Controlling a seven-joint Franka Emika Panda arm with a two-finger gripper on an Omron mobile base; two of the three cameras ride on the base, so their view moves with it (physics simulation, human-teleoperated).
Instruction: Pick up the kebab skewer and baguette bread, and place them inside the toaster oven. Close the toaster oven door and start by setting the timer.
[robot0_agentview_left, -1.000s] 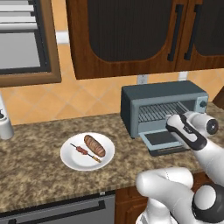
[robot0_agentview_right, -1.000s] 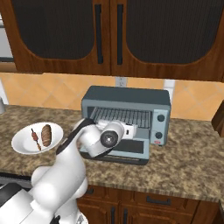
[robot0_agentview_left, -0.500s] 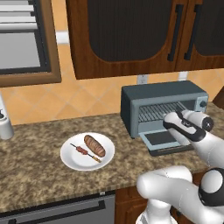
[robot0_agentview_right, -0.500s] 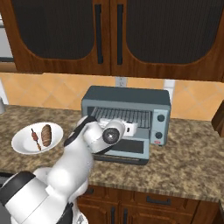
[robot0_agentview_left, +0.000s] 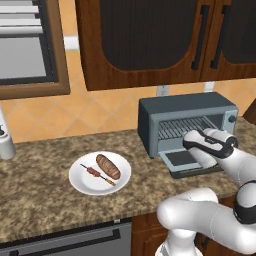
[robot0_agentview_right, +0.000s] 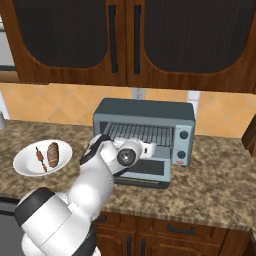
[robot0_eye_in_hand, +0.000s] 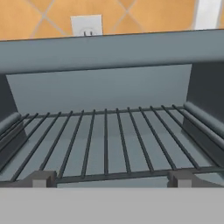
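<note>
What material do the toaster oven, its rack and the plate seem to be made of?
Toaster oven: likely painted metal, with flat matte blue-grey panels. Its rack: probably metal wire, thin parallel grey bars. Plate: looks like glazed ceramic, plain smooth white, though plastic is possible.

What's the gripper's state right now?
Gripper: open, holding nothing, facing the oven rack.

The toaster oven (robot0_agentview_left: 187, 120) is showing blue-grey metal, its wire rack (robot0_eye_in_hand: 105, 144) a darker grey and its open door (robot0_agentview_left: 186, 160) framing dark glass. The plate (robot0_agentview_left: 82, 182) is gleaming white, carrying a reddish-brown baguette bread (robot0_agentview_left: 108, 166) and a kebab skewer (robot0_agentview_left: 97, 174) with dark red chunks. The counter (robot0_agentview_left: 40, 200) is showing speckled brown granite, the wall tiles (robot0_agentview_left: 75, 112) orange, the cabinets (robot0_agentview_left: 150, 40) dark brown wood.
</note>
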